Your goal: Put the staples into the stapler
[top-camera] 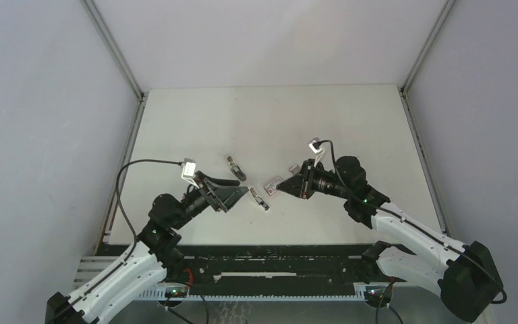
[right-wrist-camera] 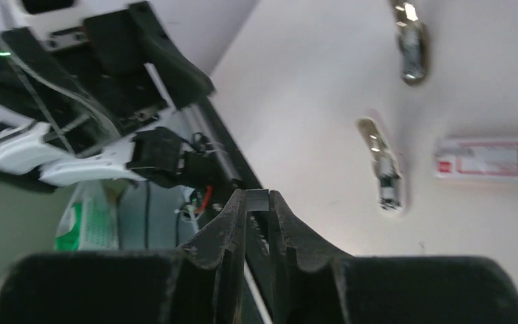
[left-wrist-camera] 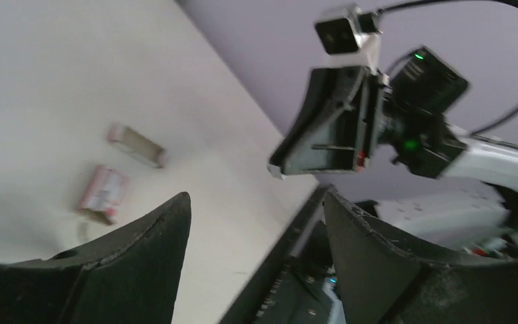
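Your small pink-red rectangular staples box [top-camera: 271,183] with its white label lies flat on the white tabletop [top-camera: 276,121], about midway between the two arms and held by neither of them. The right gripper [top-camera: 282,184] is on the box's right: from above, its tip looks just beside the box. In your right wrist view, however, the box [right-wrist-camera: 483,160] sits off to the side, clear of the fingers [right-wrist-camera: 233,216]. Those fingers are pressed together with only a thin slit between them, and you can see a small grey strip of staples pinched there. On the box's left and slightly nearer to you lies a slim silver metal piece [top-camera: 260,198], close to the box but not touching it. A darker slim metal piece [top-camera: 236,167] lies farther left and farther from you, apart from both. Left of the silver piece and the box is the left gripper [top-camera: 244,187]. Your left wrist view shows its black fingers [left-wrist-camera: 155,236] spread wide and holding nothing. That view looks across the box [left-wrist-camera: 103,194] toward the right gripper [left-wrist-camera: 276,169], which is raised off the tabletop.
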Tool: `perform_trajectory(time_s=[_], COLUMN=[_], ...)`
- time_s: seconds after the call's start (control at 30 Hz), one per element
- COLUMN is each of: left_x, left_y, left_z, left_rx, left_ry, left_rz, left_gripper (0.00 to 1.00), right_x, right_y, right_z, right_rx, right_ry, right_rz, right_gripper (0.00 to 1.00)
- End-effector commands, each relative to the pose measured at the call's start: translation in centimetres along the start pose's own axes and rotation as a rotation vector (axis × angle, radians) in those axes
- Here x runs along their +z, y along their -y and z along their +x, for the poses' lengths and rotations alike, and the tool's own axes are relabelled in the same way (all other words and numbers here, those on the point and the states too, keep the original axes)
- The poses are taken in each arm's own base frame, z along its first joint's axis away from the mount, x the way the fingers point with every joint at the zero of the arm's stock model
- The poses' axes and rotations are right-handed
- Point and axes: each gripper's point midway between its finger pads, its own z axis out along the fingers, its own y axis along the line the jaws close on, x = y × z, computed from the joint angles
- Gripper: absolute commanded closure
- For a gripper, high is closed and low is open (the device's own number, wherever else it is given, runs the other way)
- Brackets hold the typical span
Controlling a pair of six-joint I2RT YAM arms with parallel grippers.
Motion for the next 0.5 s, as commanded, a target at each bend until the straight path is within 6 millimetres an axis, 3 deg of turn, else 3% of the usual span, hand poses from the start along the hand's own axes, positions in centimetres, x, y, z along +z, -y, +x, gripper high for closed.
perform_trajectory(time_s=[0.0, 0.23, 0.47], left_x=[-0.6, -0.4, 0.9], left_y=[7.7, 12.8, 13.8], left_z=[0.5, 1.6, 2.3], left_rx=[-0.094, -0.038, -0.043], left_ry=[-0.068, -0.17, -0.224], left_rz=[0.297, 0.457, 0.46], left_gripper=[0.25, 0.38, 0.42], right_x=[-1.3, -2.5, -3.4], right_y=[-6.2, -9.9, -11.4], right_z=[-2.1, -2.0, -1.6], right_rx=[-0.04, -0.046, -0.063], right_ry=[0.057, 0.035, 0.015], right_rz=[-0.247, -0.41, -0.471], right_gripper=[0.86, 0.85, 0.85])
